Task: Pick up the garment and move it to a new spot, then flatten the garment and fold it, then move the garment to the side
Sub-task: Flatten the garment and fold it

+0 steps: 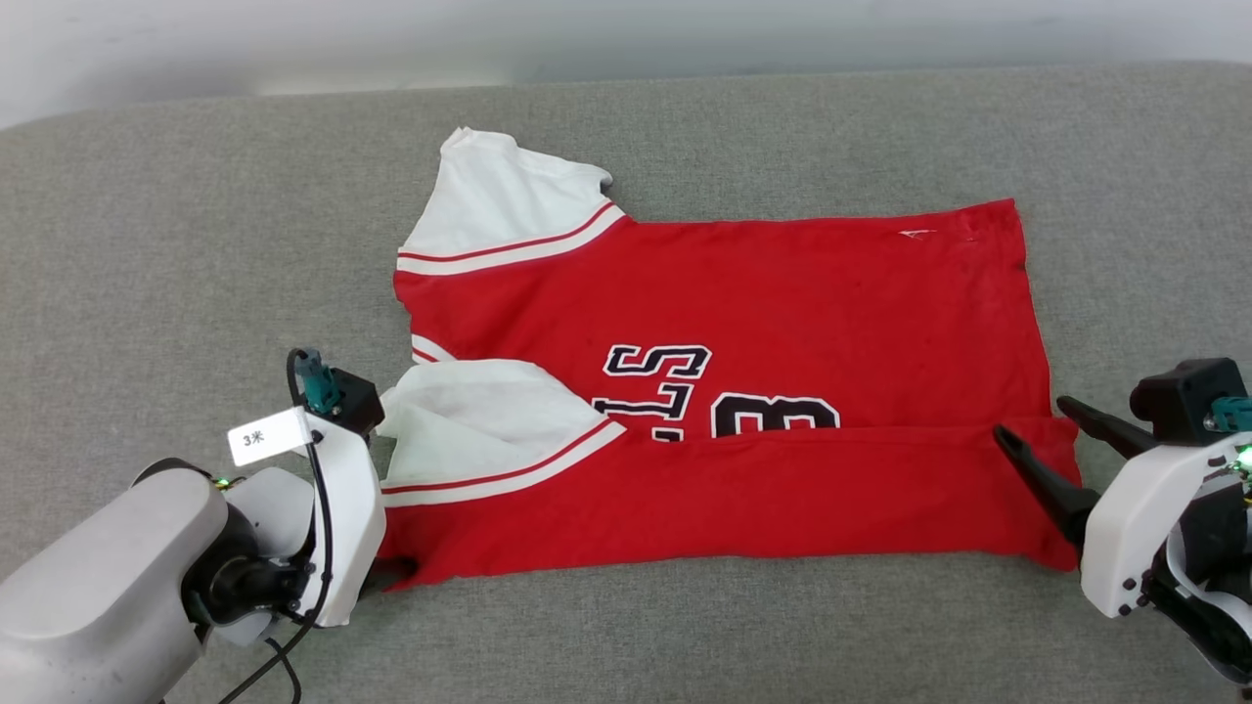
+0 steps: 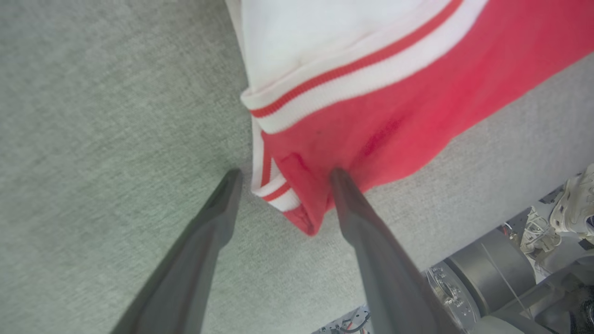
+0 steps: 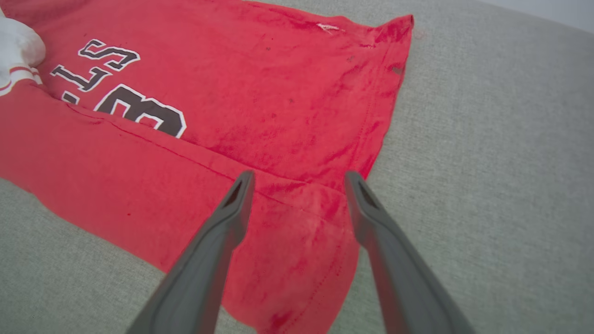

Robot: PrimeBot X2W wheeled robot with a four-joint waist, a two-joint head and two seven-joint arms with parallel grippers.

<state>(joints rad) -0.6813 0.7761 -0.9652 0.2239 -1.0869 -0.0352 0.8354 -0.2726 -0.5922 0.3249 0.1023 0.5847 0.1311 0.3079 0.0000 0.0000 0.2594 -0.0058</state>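
Observation:
The garment, a red jersey with white sleeve panels and striped trim, lies spread on the grey cushion. Its near long edge is folded up over the lower part of the dark letters. My left gripper is open at the garment's near left corner. The striped corner lies between its fingers, and the right fingertip rests on red cloth. My right gripper stands open at the near right hem corner. In the right wrist view its fingers hover over the folded red fabric, holding nothing.
The grey upholstered surface stretches wide on all sides of the garment, with a pale wall behind it. In the left wrist view the cushion's front edge drops to the robot's base, and a white shoe shows beyond.

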